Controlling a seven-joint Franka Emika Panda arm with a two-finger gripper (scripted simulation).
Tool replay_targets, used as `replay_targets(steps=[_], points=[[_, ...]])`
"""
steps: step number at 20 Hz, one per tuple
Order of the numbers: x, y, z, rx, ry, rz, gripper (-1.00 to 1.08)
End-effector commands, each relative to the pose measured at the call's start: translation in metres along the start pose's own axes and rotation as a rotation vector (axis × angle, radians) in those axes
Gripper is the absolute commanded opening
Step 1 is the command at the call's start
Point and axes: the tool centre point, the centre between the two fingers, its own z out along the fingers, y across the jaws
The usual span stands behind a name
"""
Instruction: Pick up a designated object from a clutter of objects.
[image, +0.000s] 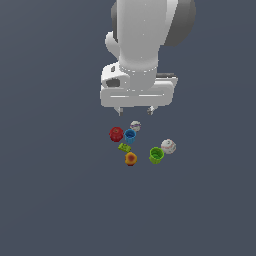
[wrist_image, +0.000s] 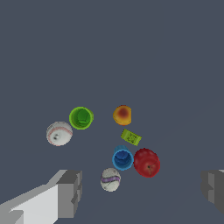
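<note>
The white Panda arm's gripper (image: 135, 110) hangs above the clutter mid-tabletop, well clear of every edge, fingers spread wide and empty. Step in hand: approach. The bright green hollow cup (image: 156, 155) stands just beside a whitish ball (image: 168, 146). Next move: centre over the cup, then descend.

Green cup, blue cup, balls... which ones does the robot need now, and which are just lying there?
Needed for the job:
- green cup, the one to pick up
- gripper, open above the pile, holding nothing

Just lying about:
- blue cup
- red apple
- flat green block
- orange ball
- two whitish balls
</note>
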Motion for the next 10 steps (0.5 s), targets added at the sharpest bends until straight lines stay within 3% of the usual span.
replay_targets(steps=[1, 10], points=[[0.0000, 0.0000, 0.0000, 0.000, 0.000, 0.000, 1.00], [-0.0017, 0.0025, 0.0081, 0.025, -0.007, -0.006, 1.00]])
